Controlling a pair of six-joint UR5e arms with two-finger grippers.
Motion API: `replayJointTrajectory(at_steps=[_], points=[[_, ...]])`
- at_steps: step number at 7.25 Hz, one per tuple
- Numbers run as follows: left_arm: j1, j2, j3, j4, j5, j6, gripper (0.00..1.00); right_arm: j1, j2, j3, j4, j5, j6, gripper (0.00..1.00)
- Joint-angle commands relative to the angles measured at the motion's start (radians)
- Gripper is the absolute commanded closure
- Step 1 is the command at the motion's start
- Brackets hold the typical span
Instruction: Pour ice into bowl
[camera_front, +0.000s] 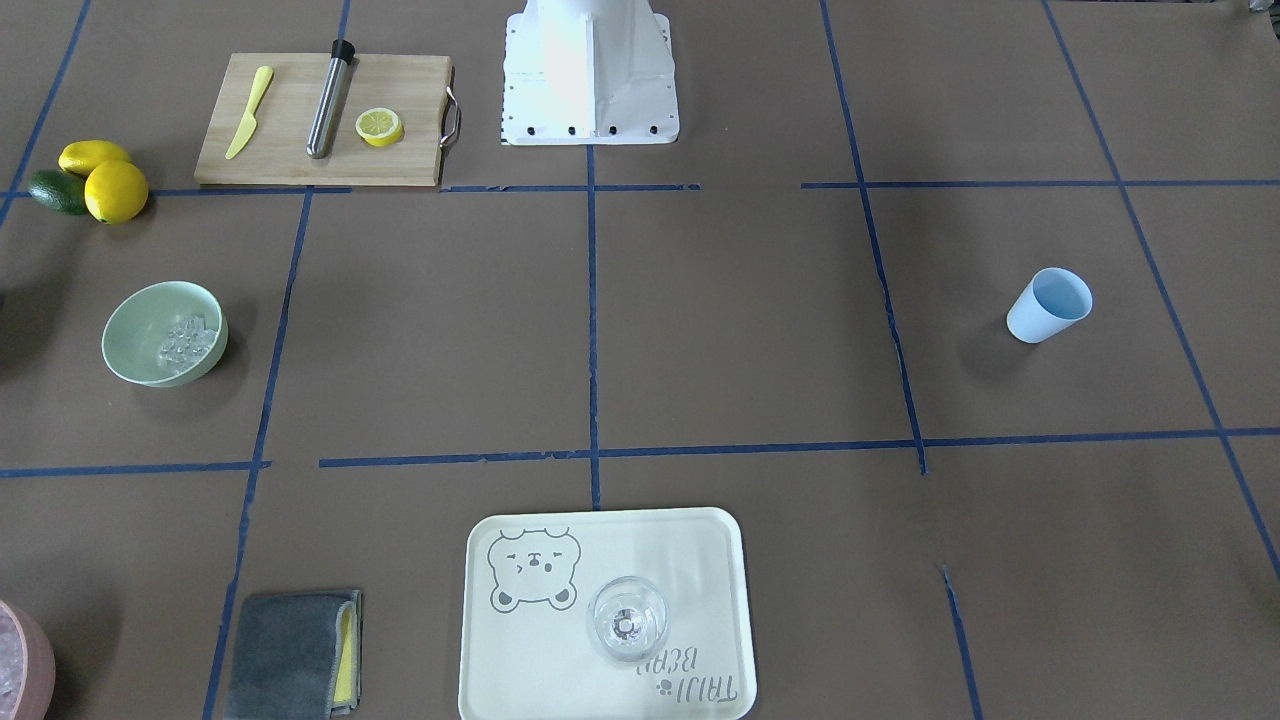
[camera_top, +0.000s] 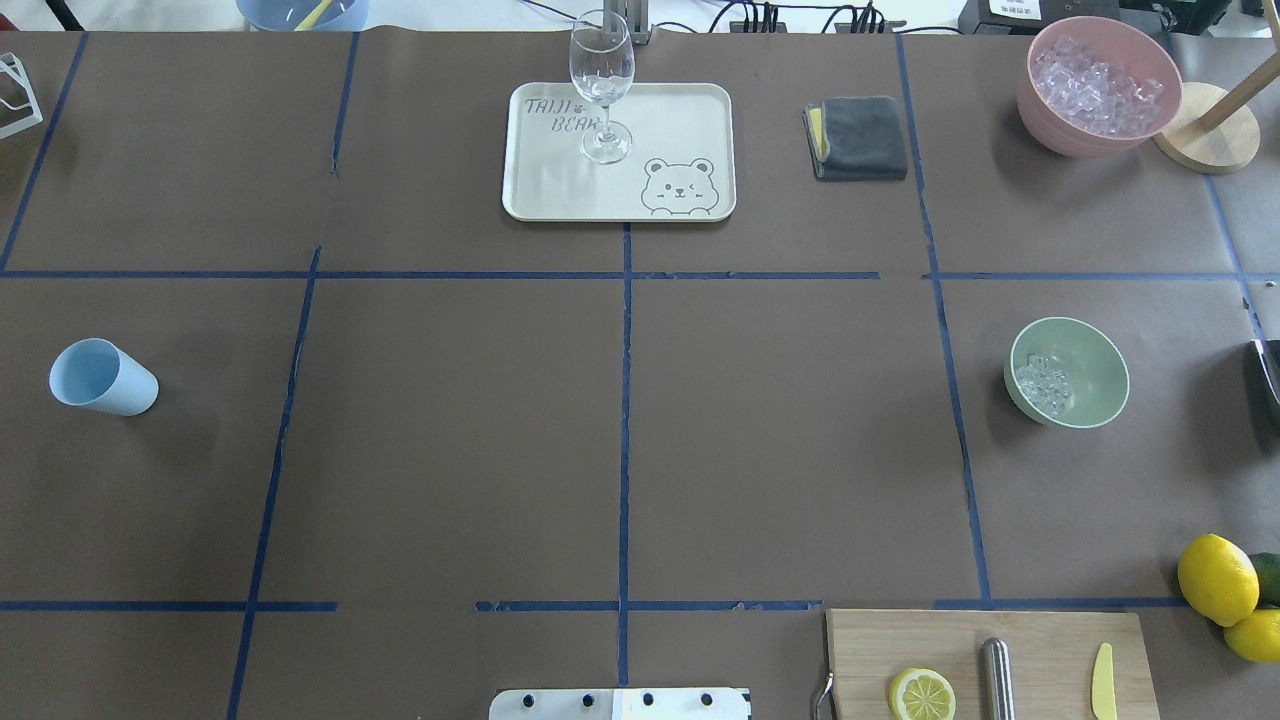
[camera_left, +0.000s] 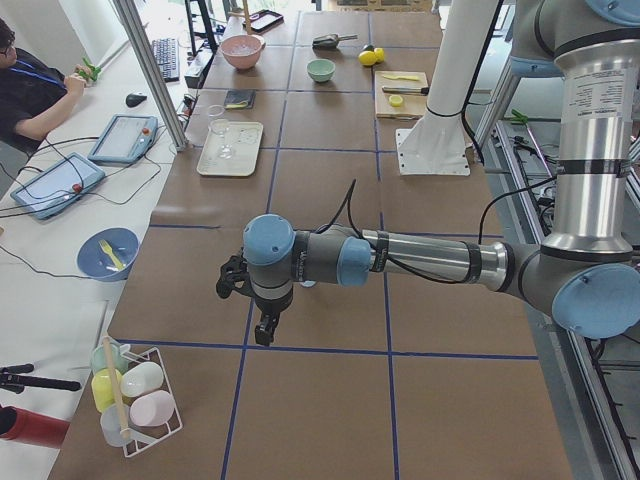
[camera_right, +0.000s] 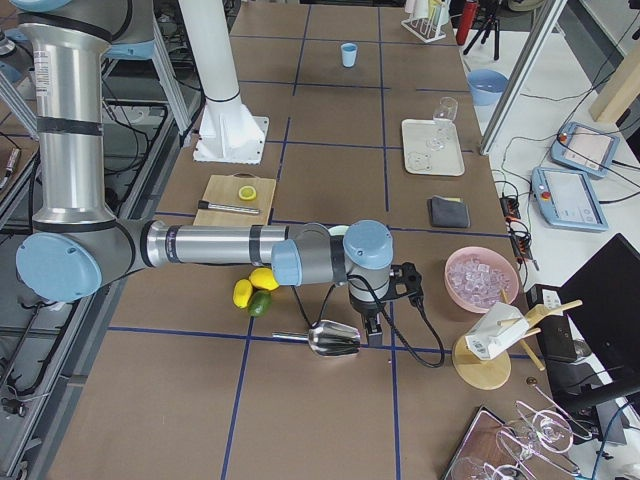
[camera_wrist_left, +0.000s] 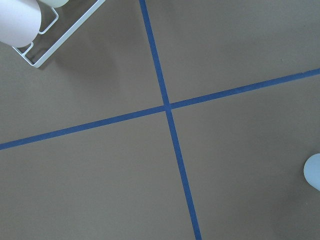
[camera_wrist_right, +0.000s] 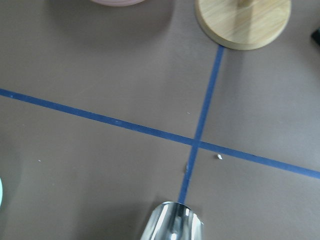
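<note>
2 bowls with 1 heap of ice (camera_top: 1043, 384) in each.

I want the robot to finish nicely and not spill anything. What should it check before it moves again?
1. Ice in the right bowl: ok. The ice sits inside the mint-green bowl.
2. Bowl upright: ok.
3. Metal scoop let go: ok. It is low beside the right gripper.
4. Right gripper open: cannot tell.
5. Left gripper open: cannot tell. Empty: ok.
6. No ice spilled: cannot tell. A tiny pale speck lies near the scoop.
</note>
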Motion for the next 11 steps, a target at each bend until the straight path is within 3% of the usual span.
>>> replayJointTrajectory(at_steps=[1, 11], points=[[0.0, 0.005, -0.001, -0.001, -0.001, 0.002, 0.0, 0.006, -0.004, 0.053, -0.132, 0.006, 0.001, 0.0], [-0.002, 0.041, 0.001, 0.004, -0.001, 0.005, 0.0, -0.002, -0.067, 0.077, -0.128, 0.006, -0.018, 0.0]])
